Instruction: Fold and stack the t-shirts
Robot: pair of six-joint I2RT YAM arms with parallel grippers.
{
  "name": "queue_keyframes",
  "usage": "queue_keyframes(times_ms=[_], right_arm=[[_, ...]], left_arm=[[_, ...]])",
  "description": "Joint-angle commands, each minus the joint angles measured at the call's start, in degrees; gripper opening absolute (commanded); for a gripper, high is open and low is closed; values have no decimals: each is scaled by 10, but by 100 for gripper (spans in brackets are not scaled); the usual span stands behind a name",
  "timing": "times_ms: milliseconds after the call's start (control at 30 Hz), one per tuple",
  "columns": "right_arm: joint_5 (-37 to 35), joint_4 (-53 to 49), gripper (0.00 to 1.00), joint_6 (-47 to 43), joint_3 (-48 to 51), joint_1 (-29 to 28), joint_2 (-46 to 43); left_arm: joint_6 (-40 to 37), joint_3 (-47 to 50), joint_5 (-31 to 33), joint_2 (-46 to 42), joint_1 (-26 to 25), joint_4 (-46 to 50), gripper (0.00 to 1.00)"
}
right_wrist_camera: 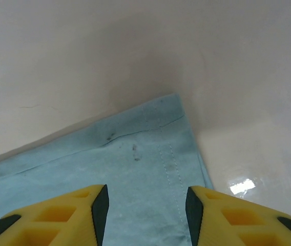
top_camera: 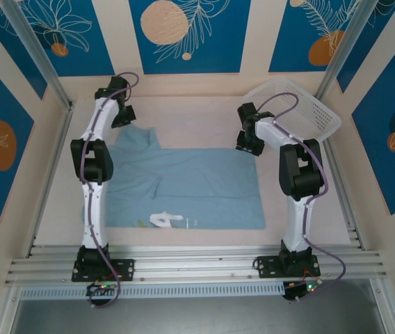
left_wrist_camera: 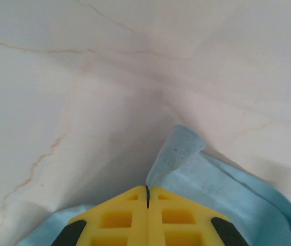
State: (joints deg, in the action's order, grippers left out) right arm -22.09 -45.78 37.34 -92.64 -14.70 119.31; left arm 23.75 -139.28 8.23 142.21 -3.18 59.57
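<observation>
Your left gripper [left_wrist_camera: 147, 193] is clenched on the shirt [top_camera: 197, 188] at its far-left corner. Your right gripper [right_wrist_camera: 145, 199] hangs released over the far-right corner.

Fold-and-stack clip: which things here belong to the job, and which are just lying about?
Job: light blue t-shirt; left gripper, jaws shut on its cloth; right gripper, jaws open over its corner.
Lying about: white perforated basket, far right.
</observation>
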Motion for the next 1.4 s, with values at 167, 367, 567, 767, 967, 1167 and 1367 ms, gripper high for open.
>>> queue_keyframes(times_ms=[167, 367, 567, 767, 967, 1167, 1367], right_arm=[[-41, -35, 45, -29, -70, -4, 56], [-56, -39, 44, -39, -83, 3, 72], [-53, -32, 42, -44, -85, 9, 89], [-40, -29, 28, -62, -98, 12, 106], [-42, -20, 8, -66, -74, 11, 79], [-52, 0, 0, -70, -33, 1, 18], [-36, 19, 0, -79, 14, -6, -56]], left_arm=[[-5, 26, -29, -30, 19, 0, 0], [-2, 36, -45, -36, 19, -4, 0], [5, 38, -61, -43, 14, -13, 0], [9, 38, -59, -54, 5, -7, 0], [13, 84, -49, -97, -2, -14, 0], [36, 193, -28, -184, -11, -33, 0], [75, 357, -6, -316, -11, -67, 0]])
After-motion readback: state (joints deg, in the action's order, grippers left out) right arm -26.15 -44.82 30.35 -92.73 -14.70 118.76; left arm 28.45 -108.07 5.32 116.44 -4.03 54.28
